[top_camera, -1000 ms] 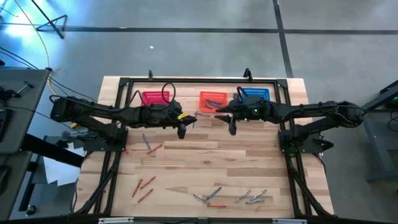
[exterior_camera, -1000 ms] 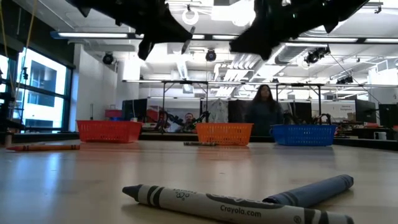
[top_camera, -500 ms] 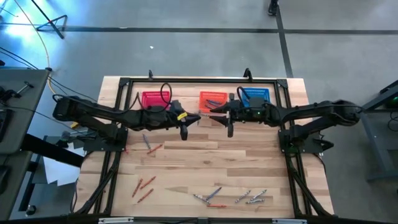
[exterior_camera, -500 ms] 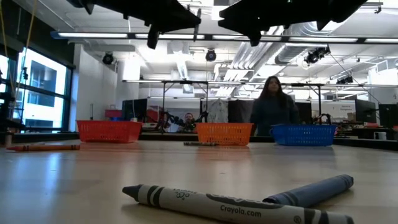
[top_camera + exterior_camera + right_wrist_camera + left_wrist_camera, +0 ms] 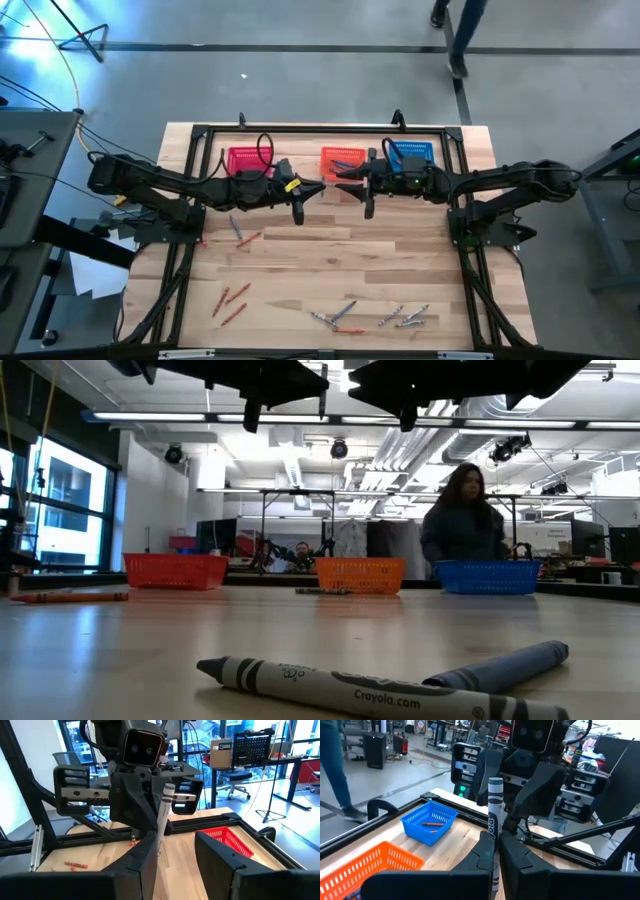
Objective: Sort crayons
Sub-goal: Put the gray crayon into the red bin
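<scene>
My left gripper (image 5: 318, 187) is shut on a grey crayon (image 5: 495, 805), high above the table in front of the orange basket (image 5: 340, 158). My right gripper (image 5: 342, 184) faces it, open. In the right wrist view the crayon (image 5: 164, 810) stands between my right gripper's (image 5: 177, 842) fingers, close to one finger (image 5: 145, 860); I cannot tell whether they touch. Red-orange crayons (image 5: 232, 298) and grey and bluish crayons (image 5: 400, 318) lie flat on the near part of the table. Two more crayons (image 5: 350, 685) lie right before the low camera. My left gripper pinches the grey crayon's lower middle (image 5: 494, 834) between its two fingers (image 5: 485, 851). The fingers come level from the table's left and lie across the crayon. The crayon stands roughly upright, one end (image 5: 495, 782) above the fingers, lifted clear of the table.
A red basket (image 5: 250, 158), the orange basket and a blue basket (image 5: 410, 152) stand in a row at the table's far edge. The blue basket holds an orange crayon (image 5: 432, 824). A black frame (image 5: 200, 135) runs around the table. A person (image 5: 465, 520) walks behind the table.
Both grippers have gone up and toward one another, the left toward the table's right and the right toward its left. The crayon has gone along in the left gripper. The person behind the table has walked on.
</scene>
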